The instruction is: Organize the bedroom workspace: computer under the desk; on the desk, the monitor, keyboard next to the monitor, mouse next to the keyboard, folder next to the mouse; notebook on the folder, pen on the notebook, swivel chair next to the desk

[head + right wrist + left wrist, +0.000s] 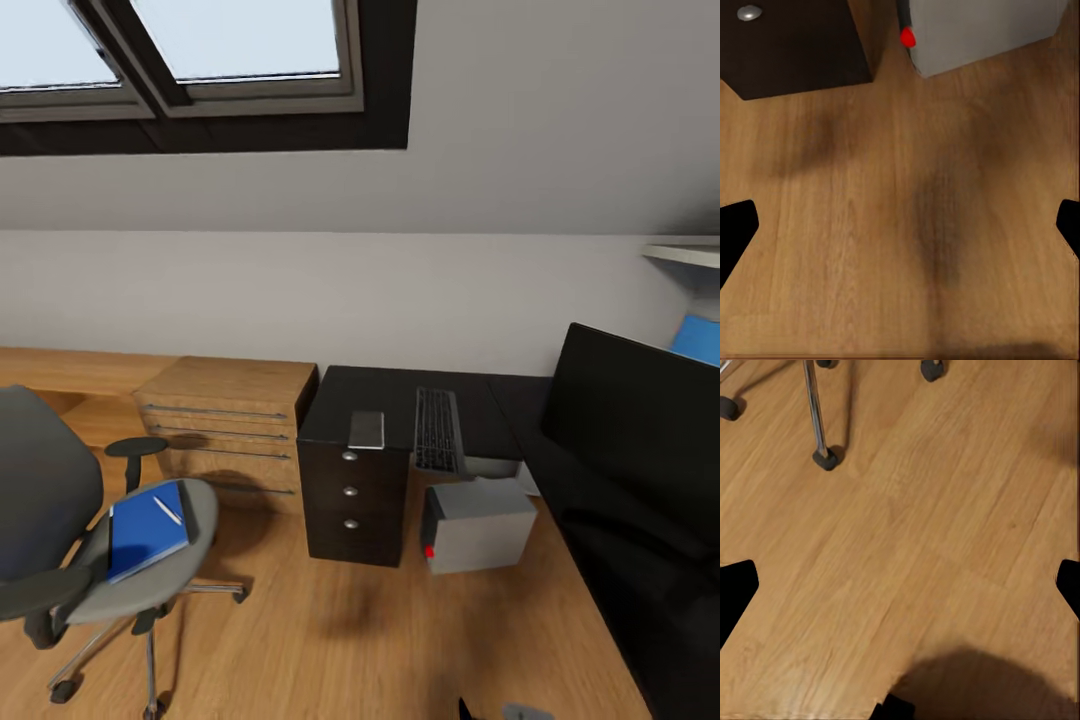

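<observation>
Folder point(148, 528) first, by my reading: it lies flat on the seat of the swivel chair point(60, 520), with the pen point(167, 511) resting across its blue cover, and both sit well ahead of the left gripper point(900, 585) and off to its outer side. That claw hangs over bare wood floor point(930, 525) with its fingers spread wide apart and nothing between them; chair castors and a chrome leg lie just ahead of it. The right gripper point(900, 225) is likewise parted and empty, high over the floor, with the computer point(982, 34) and the desk point(400, 395) drawer unit just ahead of it.

To do the step well, I would close on the chair squarely, lift the pen off before the folder (it would likely roll away otherwise), and come at the folder from its near edge, since a flat cover gives the fingers little to bite.

The notebook point(366, 429) lies at the desk's front edge above the drawers, and the keyboard point(437, 430) just beside it. The monitor point(630, 420) stands farther along, on the right claw's outer side. I cannot make out the mouse.

In the way: the near armrest, the tall chair back, and a light-wood drawer chest point(228, 425) close behind the seat.
</observation>
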{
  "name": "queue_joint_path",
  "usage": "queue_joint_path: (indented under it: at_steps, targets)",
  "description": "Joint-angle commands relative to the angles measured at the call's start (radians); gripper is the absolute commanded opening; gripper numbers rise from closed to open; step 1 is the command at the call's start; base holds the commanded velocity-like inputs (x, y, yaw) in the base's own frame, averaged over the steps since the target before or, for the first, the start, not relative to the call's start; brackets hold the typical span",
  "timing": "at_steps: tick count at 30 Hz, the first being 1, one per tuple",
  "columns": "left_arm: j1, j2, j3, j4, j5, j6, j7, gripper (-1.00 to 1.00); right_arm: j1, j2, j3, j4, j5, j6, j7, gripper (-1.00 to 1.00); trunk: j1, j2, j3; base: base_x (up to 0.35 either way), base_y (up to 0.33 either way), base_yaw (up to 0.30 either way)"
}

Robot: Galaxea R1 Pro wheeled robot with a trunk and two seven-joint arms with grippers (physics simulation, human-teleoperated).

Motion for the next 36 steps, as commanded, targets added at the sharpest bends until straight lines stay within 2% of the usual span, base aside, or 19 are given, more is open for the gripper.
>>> queue_joint_path:
  at_steps: [1,8,20,36]
  targets:
    - [-0.001,0.001,-0.009,-0.001,0.005,-0.003,0.007,1.00,-0.001,0.000,0.005,0.001,-0.010,-0.006,0.006,1.00,0.000,-0.001,-0.001,-0.278,-0.204,0.000]
    - [0.000,0.001,-0.009,-0.001,0.005,-0.003,0.007,1.00,-0.001,0.000,0.005,0.004,-0.008,-0.015,0.006,1.00,0.000,-0.001,-0.001,-0.301,-0.150,0.000]
    - [0.000,0.001,-0.009,-0.001,0.007,-0.004,0.007,1.00,0.000,0.001,0.006,0.013,0.004,-0.016,0.006,1.00,0.000,-0.001,-0.001,-0.334,-0.022,0.000]
    - [0.000,0.001,-0.009,-0.001,0.008,-0.003,0.007,1.00,-0.001,0.018,0.006,0.028,0.011,-0.017,0.007,1.00,0.000,-0.001,-0.001,-0.339,-0.001,0.000]
